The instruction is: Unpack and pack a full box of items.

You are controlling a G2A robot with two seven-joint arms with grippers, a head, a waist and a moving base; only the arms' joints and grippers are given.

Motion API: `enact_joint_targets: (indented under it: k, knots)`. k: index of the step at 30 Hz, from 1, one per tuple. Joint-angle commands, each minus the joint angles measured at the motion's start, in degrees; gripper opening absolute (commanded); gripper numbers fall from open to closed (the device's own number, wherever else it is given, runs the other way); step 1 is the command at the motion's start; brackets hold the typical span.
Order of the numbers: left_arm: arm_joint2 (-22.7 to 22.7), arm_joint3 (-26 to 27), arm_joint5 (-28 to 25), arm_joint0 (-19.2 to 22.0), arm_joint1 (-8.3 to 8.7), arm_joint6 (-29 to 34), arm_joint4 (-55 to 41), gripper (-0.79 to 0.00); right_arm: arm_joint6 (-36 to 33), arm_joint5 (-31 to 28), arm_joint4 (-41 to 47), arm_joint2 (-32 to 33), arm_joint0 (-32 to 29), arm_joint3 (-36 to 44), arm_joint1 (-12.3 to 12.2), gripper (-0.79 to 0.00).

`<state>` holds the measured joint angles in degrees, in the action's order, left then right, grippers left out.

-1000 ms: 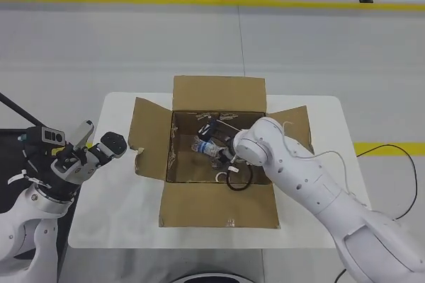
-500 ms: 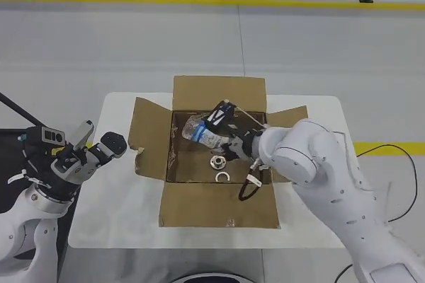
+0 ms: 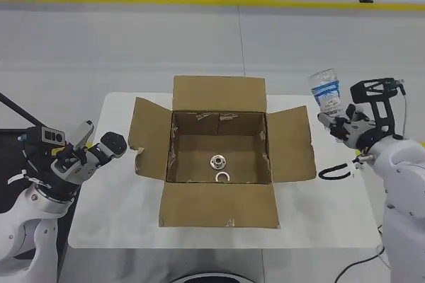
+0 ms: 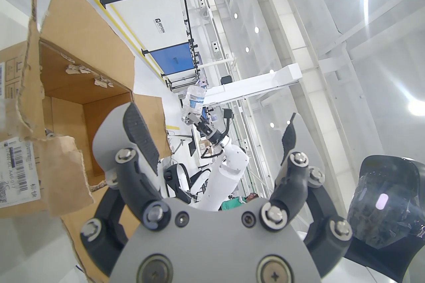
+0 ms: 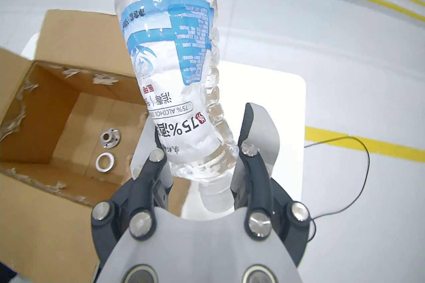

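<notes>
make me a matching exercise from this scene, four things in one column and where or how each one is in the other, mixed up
Things:
1. clear plastic bottle
2. metal ring
3. black cord
4. left gripper

Places or states:
a. hanging in a loop from the right arm's wrist
b. open and empty
c. lying on the box floor
d. clamped in the right gripper, held in the air

Pairs: 1-d, 2-c, 3-a, 4-b
</notes>
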<state>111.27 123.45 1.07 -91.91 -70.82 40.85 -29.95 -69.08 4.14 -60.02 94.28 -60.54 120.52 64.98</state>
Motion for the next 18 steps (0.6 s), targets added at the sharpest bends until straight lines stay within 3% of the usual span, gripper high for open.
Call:
enact_joint_targets:
  k: [1, 8, 18]
  knots:
    - [0.0, 0.0, 0.0, 0.0, 0.00, 0.0, 0.0, 0.000, 1.5, 1.2, -1.1, 2.7, -2.3, -2.4, -0.1, -0.785]
    - [0.0, 0.0, 0.0, 0.0, 0.00, 0.0, 0.0, 0.000, 4.7, -0.2, 2.6, 6.3, -7.9, -12.8, -0.3, -0.785]
    - [0.0, 0.0, 0.0, 0.0, 0.00, 0.0, 0.0, 0.000, 6.6, -3.3, 5.6, 3.8, -5.5, -26.0, -0.6, -0.785]
